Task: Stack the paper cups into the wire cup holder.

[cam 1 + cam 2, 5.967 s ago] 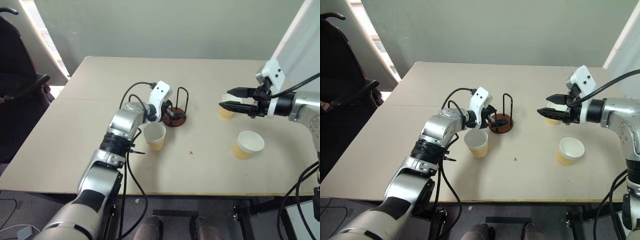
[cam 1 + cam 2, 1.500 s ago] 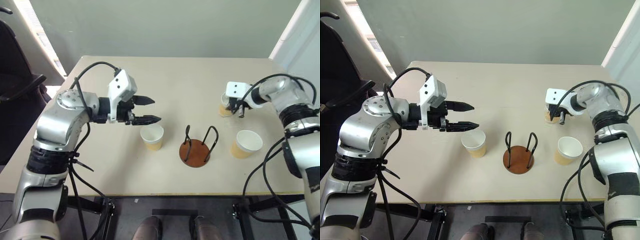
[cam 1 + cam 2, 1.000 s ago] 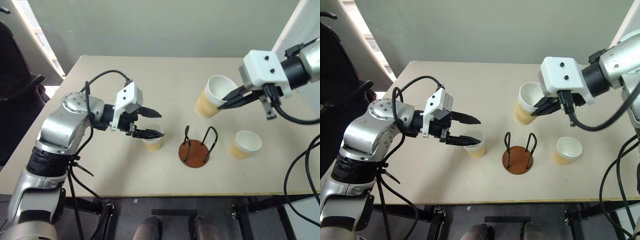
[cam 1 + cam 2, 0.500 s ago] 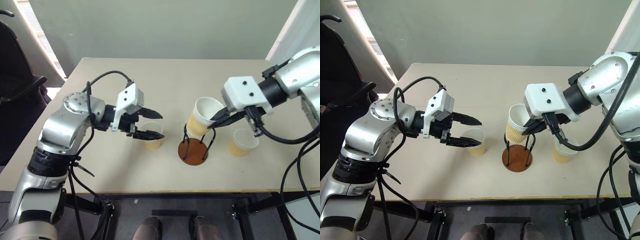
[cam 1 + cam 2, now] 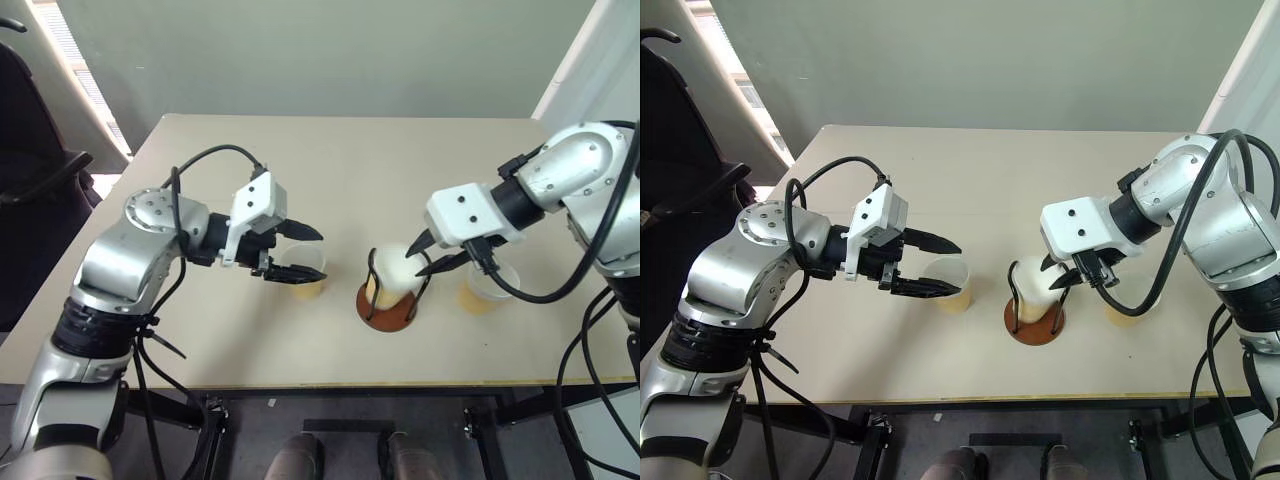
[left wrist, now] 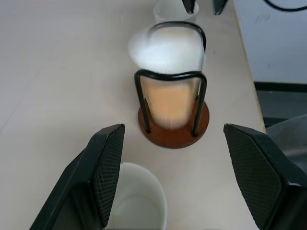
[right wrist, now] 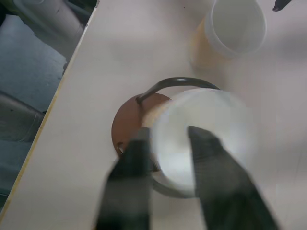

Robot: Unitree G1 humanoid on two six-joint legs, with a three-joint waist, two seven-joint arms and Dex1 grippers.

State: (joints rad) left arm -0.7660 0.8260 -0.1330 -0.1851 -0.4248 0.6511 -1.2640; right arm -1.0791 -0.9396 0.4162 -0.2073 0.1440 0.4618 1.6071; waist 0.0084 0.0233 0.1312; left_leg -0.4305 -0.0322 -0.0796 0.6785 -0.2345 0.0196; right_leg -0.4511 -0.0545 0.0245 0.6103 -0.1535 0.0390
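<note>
First cup (image 5: 392, 272) sits within the wire cup holder (image 5: 388, 303), right gripper (image 5: 432, 252) spread just above to release it; left gripper (image 5: 302, 253) spread above the left cup (image 5: 304, 277) for pickup.

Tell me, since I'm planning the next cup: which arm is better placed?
Left: its open pincer is above the pale yellow paper cup; the right pincer is at the black wire cup holder.

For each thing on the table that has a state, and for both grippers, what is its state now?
Cup in the wire cup holder: upright between the loops.
Cup near the left gripper: upright, empty, not held.
Cup by the right arm: standing on the table.
Left gripper: open.
Right gripper: open, beside the holder's cup.
</note>
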